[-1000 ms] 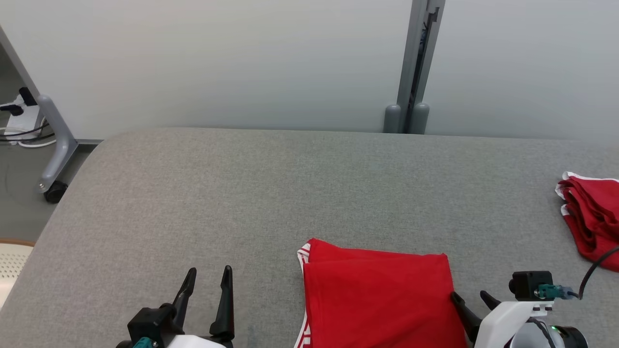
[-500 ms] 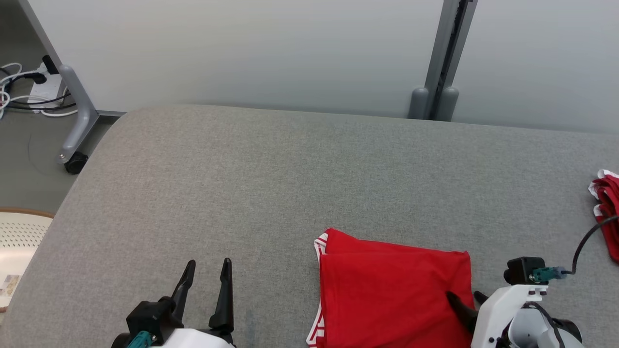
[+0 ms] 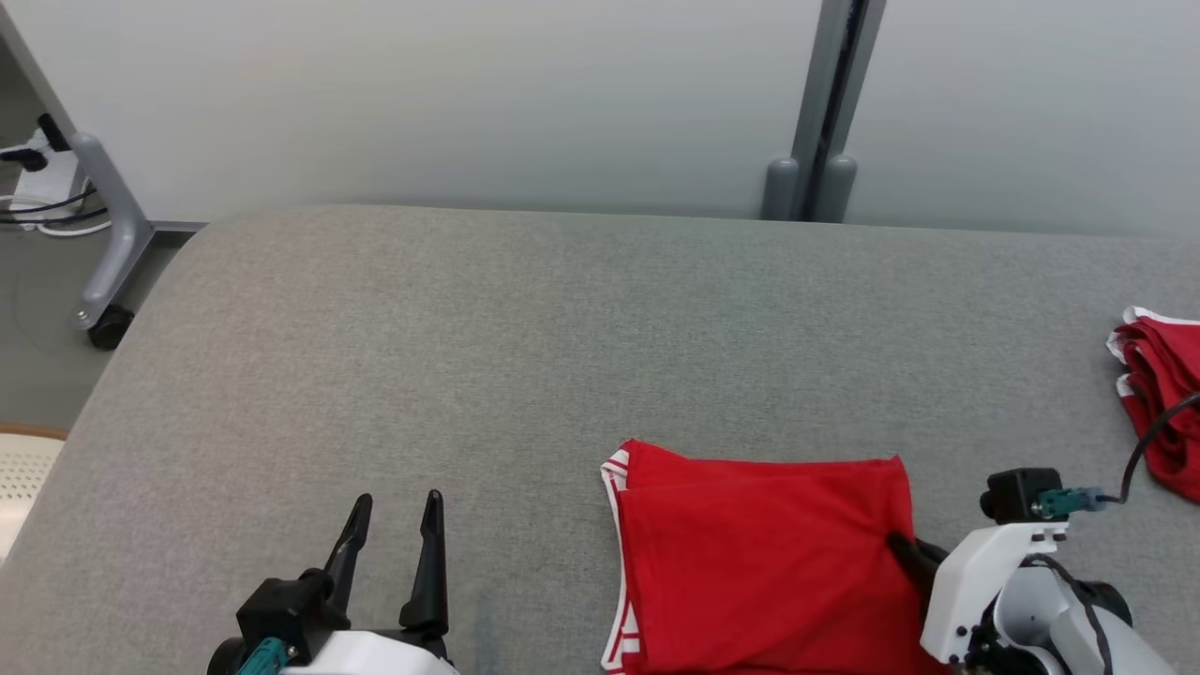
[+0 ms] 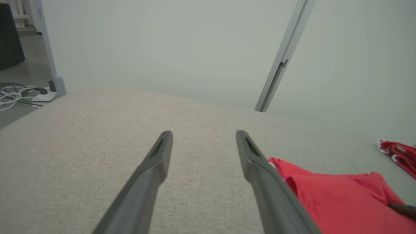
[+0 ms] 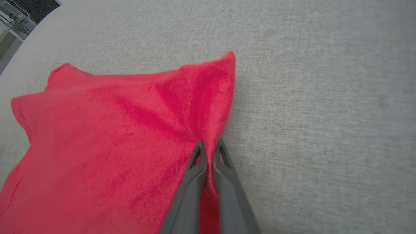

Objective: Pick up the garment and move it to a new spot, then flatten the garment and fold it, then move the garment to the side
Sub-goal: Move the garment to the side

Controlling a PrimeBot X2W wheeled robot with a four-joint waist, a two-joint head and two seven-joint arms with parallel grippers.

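Note:
The garment [image 3: 759, 553] is a red cloth with white trim, folded flat on the grey table at the near middle-right. My right gripper [image 3: 902, 546] is shut on its right edge. In the right wrist view the two dark fingers [image 5: 209, 146] pinch a raised pleat of the red garment [image 5: 107, 136]. My left gripper [image 3: 392, 514] stands open at the lower left, apart from the cloth, with nothing between its fingers. In the left wrist view the left gripper [image 4: 203, 136] points across the table and the garment [image 4: 338, 195] lies to its right.
A second red cloth [image 3: 1158, 398] lies bunched at the table's right edge. The grey padded table [image 3: 487, 356] ends at a pale wall with a grey post [image 3: 825, 103]. A caster leg [image 3: 103, 253] and cables stand on the floor at left.
My right gripper has closed on the garment's right edge, pulling up a small pleat. The head camera has shifted a little. My left gripper has stayed open in place.

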